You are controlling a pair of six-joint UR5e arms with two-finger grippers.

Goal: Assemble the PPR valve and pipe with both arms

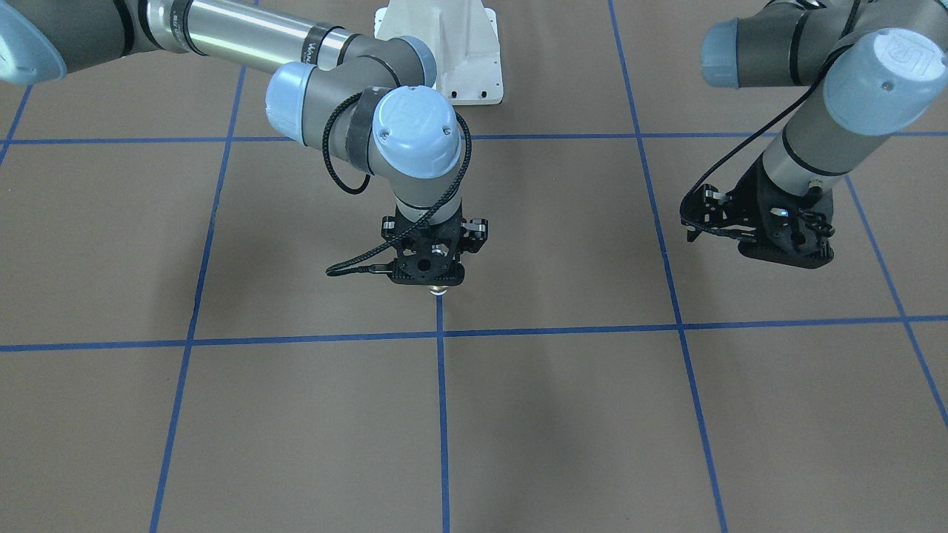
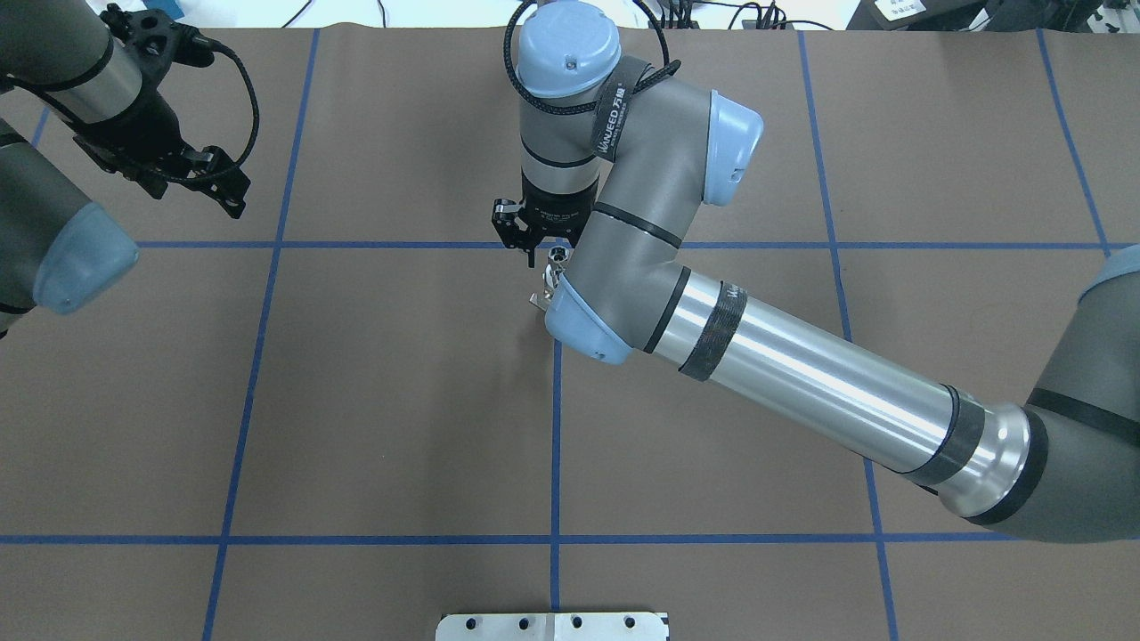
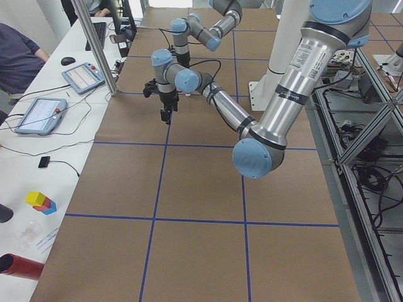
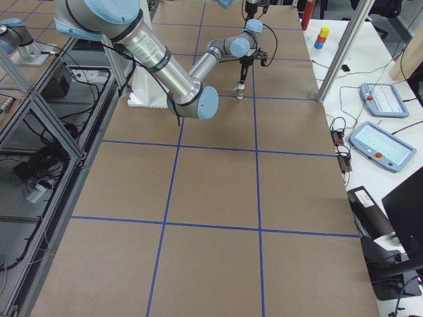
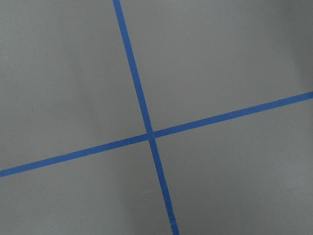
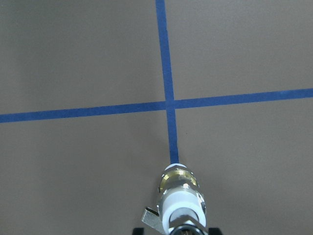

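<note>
My right gripper points straight down near the table's middle and is opening around the near end of the PPR valve. The valve stands on the table below it, a brass band between white collars, with its pale lever to one side. The silver pipe shows at the valve's upper end, joined to it. The valve's tip rests on a blue tape line. In the overhead view the valve peeks out beside the right arm's elbow. My left gripper is empty, its fingers apart, raised off to the side.
Blue tape lines divide the brown table into squares. The white bolted pedestal stands at the robot's side. A side bench holds tablets and a red cylinder. A person sits by it.
</note>
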